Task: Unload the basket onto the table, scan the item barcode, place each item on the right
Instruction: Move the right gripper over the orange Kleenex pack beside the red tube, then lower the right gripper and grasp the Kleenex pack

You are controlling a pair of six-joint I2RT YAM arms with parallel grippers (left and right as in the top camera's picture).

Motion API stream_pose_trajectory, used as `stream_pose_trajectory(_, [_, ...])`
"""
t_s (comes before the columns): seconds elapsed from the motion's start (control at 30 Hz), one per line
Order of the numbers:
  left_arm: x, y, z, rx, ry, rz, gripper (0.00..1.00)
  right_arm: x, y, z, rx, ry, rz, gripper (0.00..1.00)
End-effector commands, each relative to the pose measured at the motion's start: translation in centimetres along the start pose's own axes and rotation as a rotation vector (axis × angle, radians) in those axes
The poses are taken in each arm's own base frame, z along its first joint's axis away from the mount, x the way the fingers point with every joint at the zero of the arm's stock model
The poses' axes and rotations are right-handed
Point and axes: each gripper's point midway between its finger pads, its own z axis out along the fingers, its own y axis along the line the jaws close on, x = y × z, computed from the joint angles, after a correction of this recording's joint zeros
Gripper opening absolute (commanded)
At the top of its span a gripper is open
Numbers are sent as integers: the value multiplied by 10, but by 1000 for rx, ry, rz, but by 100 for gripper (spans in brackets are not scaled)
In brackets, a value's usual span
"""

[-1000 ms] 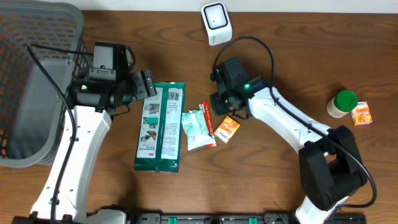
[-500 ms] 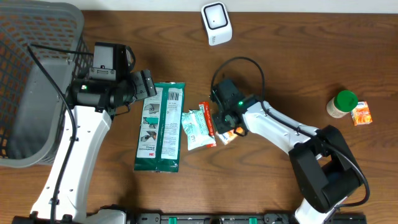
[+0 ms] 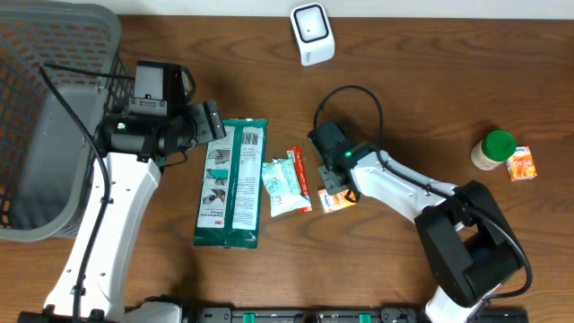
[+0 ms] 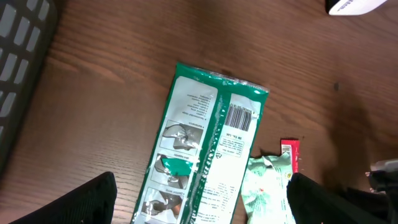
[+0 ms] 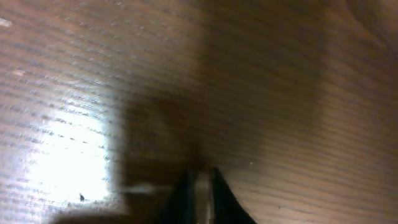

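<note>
right tool (image 3: 334, 187) lowered, shut; orange packet (image 3: 337, 204) shifted.

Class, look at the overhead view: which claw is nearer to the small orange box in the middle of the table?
Right. The right claw is at the edge of the orange box; the left claw is far off, by the top corner of the green pack.
</note>
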Motion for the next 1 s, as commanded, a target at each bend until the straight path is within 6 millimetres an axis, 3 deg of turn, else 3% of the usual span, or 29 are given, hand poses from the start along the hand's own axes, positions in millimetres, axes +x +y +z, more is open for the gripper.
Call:
stream_pose_trajectory(0.0, [-1,2,1,-7,-1,6,88,-10,-13,-8,40,-22,9,1])
stream_pose_trajectory(0.2, [-1,2,1,-7,-2,6,88,-54,-4,-65,-64,-114,31,1])
stream_pose_trajectory(0.27, [-1,2,1,-7,-2,6,88,-66,9,-83,-161,-155,38,1])
stream_pose_trajectory(0.4, [-1,2,1,-7,-2,6,88,-71,39,-96,-336,-174,22,1])
stream_pose_trajectory(0.5, [-1,2,1,-7,-2,6,88,-63,58,-90,-405,-145,-1,1])
stream_pose_trajectory(0.97, [-1,2,1,-7,-1,6,88,-1,91,-41,-391,48,-93,1])
